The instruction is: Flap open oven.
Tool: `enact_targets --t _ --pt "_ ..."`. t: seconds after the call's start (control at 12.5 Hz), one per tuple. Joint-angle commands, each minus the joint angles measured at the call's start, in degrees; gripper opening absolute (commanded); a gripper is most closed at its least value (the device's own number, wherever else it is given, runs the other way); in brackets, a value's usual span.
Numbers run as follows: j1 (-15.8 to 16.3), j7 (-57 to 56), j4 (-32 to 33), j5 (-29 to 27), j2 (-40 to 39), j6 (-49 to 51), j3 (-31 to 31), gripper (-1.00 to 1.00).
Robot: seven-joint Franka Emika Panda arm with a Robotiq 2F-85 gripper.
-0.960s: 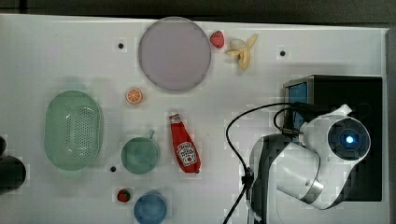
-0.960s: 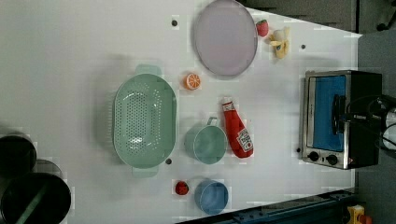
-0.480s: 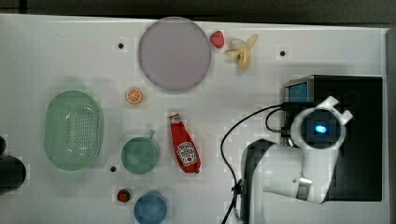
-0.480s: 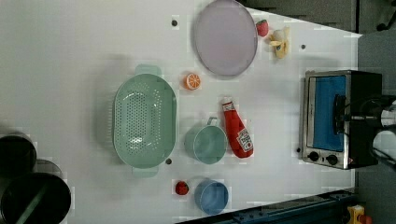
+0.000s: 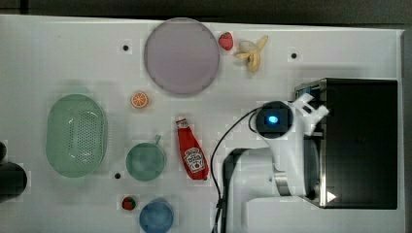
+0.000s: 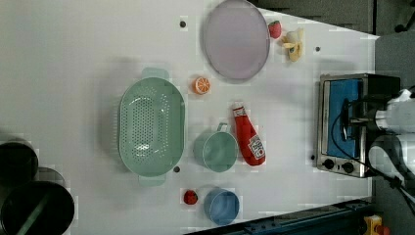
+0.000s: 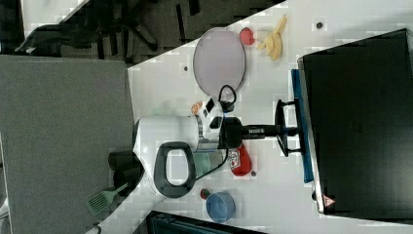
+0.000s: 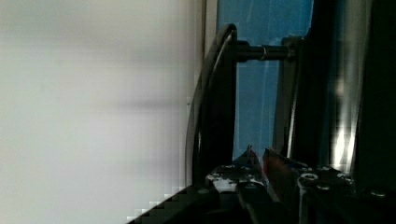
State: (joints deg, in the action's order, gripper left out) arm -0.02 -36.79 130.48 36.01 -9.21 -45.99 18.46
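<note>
The oven [image 5: 359,141] stands at the top view's right, with a black top, a silver frame and a blue-tinted glass door [image 6: 342,117]. Its dark bar handle [image 7: 280,127] stands off the door on two posts. My gripper [image 7: 292,129] points steeply down from the arm and sits in the gap between the handle and the glass. In the wrist view the handle [image 8: 219,93] runs right beside my fingertips [image 8: 250,154], which are shut together with nothing between them. The door looks close to its frame; I cannot tell if it is ajar.
On the white table lie a ketchup bottle [image 5: 193,155], a green cup [image 5: 145,161], a blue cup [image 5: 156,216], a green colander [image 5: 77,135], a purple plate [image 5: 181,56], a banana [image 5: 251,52] and an orange slice [image 5: 139,100]. The arm's cable [image 5: 218,160] hangs near the bottle.
My wrist has swung from above the oven toward the top view's left, out in front of the door. The table objects have not moved.
</note>
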Motion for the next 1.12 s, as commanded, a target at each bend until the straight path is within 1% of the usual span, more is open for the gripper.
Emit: enact_targets --t 0.08,0.16,0.32,0.64,0.8,0.88,1.12 --pt "2.54 12.01 0.16 0.96 -1.87 1.15 -2.70 -0.65" --pt "2.88 14.24 0.15 2.31 -2.86 1.42 -3.71 -0.65" --pt "3.85 20.72 0.14 6.85 -5.12 1.91 -5.48 -0.65" --pt "6.77 37.84 -0.53 17.27 -11.14 4.45 -8.53 -0.65" --pt "8.60 43.40 -1.30 22.85 -14.77 6.26 -9.53 -0.65" --pt "9.33 45.15 -1.62 24.44 -16.66 6.61 -9.70 -0.65" --pt "10.49 48.95 -3.62 24.90 -21.85 6.24 -9.86 -0.65"
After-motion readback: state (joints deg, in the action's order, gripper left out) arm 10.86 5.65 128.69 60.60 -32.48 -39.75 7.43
